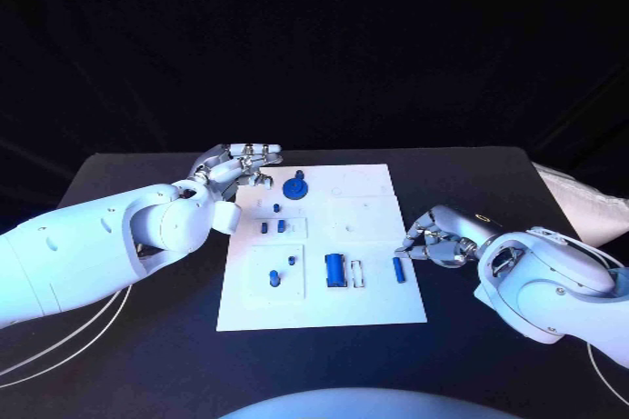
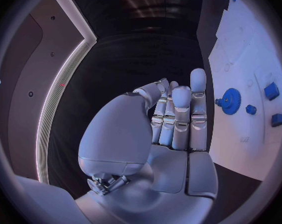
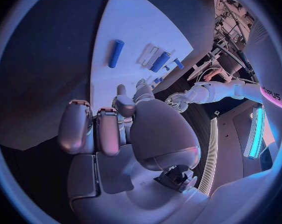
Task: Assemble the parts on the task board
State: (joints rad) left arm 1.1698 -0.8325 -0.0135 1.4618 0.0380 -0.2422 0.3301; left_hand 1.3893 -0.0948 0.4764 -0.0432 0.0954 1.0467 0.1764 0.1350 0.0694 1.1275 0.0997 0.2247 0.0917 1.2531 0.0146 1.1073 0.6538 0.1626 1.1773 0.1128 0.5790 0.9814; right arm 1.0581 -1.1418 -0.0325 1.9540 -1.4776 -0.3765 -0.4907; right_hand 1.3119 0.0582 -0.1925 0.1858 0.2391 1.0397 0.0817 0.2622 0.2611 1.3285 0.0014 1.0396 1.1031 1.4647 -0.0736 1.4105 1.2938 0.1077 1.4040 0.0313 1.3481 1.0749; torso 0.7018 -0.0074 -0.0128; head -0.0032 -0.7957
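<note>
The white task board [image 1: 374, 296] lies mid-table. A blue gear [image 1: 296, 188] sits at its far left end, with small blue pieces [image 1: 272, 226] and a peg [image 1: 274, 277] nearer me. One blue rod [image 1: 335, 271] lies in a slot, and another rod [image 1: 398, 270] lies loose at the right edge. My left hand [image 1: 240, 169] hovers over the board's far left corner, fingers extended and holding nothing; the gear [image 2: 230, 101] is just beyond its fingers [image 2: 181, 114]. My right hand [image 1: 439, 237] sits at the board's right edge, behind the loose rod [image 3: 116, 53], with fingers [image 3: 110, 129] curled in and nothing seen in them.
The black table [image 1: 144, 174] surrounds the board, with bare surface in front of it and behind it. A pale bag-like object [image 1: 584, 201] lies at the table's far right edge. Thin white cables [image 1: 79, 333] trail off the near left side.
</note>
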